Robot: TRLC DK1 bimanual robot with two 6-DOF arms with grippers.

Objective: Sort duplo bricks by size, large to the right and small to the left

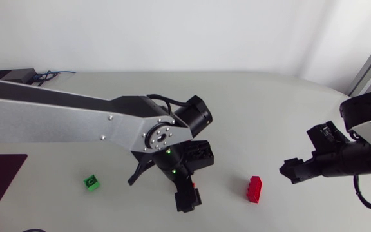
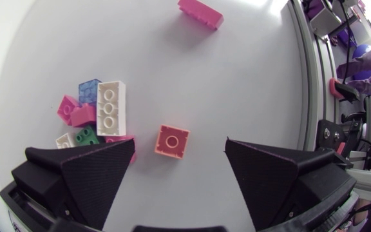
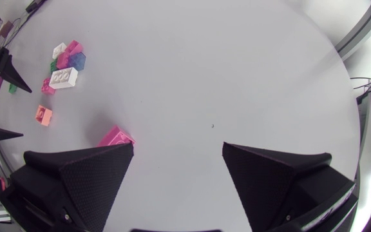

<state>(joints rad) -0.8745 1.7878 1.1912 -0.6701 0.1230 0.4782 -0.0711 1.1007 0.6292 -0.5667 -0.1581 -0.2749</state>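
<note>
Alignment matters most now: the left end effector (image 2: 180,149) hangs released, fingers wide. The small orange brick (image 2: 172,140) lies on the bench (image 2: 237,77) under the gap, close to the pile of bricks (image 2: 98,109). I'd centre over it, descend straight and clench on two flat sides without nudging the pile. The right end effector (image 3: 178,147) is released too, with a long pink brick (image 3: 116,136) beside one finger.

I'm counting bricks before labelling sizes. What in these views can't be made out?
- Left wrist view: the pile of coloured plastic bricks is partly behind the matte black left end effector; nearest bricks cut off.
- Head view: the silver-grey left arm covers that pile.
- Right wrist view: pile too small to count; pink long brick partly behind the right end effector.
</note>
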